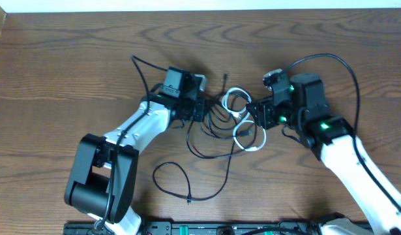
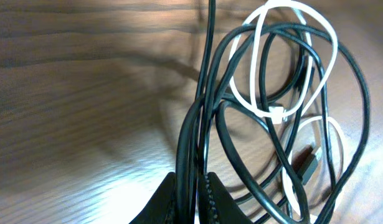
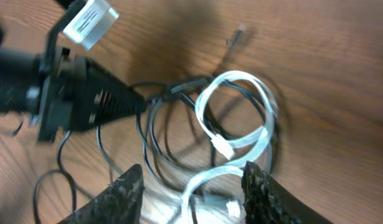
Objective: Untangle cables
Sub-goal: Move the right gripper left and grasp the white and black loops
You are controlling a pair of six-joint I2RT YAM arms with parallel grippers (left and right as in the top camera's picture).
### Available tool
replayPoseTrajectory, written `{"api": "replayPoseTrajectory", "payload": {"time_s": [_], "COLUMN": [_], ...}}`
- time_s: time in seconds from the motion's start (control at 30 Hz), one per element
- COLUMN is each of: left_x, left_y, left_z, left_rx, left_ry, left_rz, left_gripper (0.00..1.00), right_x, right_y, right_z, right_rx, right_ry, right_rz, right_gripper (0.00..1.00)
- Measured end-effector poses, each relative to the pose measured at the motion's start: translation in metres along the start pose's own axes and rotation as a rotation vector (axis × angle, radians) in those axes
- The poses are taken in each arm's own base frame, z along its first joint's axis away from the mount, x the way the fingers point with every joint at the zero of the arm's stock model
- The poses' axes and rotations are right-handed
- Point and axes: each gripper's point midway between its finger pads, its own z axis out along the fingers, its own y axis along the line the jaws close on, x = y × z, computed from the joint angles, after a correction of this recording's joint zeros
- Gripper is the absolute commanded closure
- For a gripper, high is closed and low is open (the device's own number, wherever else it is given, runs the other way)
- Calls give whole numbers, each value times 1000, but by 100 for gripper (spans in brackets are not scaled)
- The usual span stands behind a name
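Several thin cords lie knotted in one heap on the table between the two arms. I count one white cord and at least two black cords, though the crossing loops hide the exact number of black ones. They look light, limp and smooth-skinned, so I judge they would slide through a loose pinch, and the loops would draw tighter under a hard pull. A single strand at the edge of the heap, or a spot near a free end, seems the best place to take hold. The left gripper is clamped on a bundle of black strands. The right gripper hangs with its fingers apart, well above the white loops with nothing between them.
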Motion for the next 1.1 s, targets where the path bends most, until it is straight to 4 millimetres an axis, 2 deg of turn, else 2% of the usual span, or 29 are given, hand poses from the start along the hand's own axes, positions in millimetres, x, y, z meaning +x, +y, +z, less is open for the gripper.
{"api": "replayPoseTrajectory", "payload": {"time_s": [0.13,0.27,0.53,0.77,1.1], "left_x": [2,3,4,4,3], "left_y": [-15,-18,-19,-19,-19], "left_z": [4,6,6,6,6], "left_rx": [25,29,30,31,31], "left_ry": [6,8,9,8,8], "left_rz": [49,60,65,65,65], "left_gripper": [87,87,87,87,87], "right_x": [7,22,53,71,64], "right_y": [-8,-19,-66,-87,-93], "right_z": [24,43,62,72,77], "right_rx": [-11,-3,134,217,240], "right_ry": [35,95,191,236,202], "right_rz": [83,154,267,286,274], "right_gripper": [57,59,59,58,59]}}
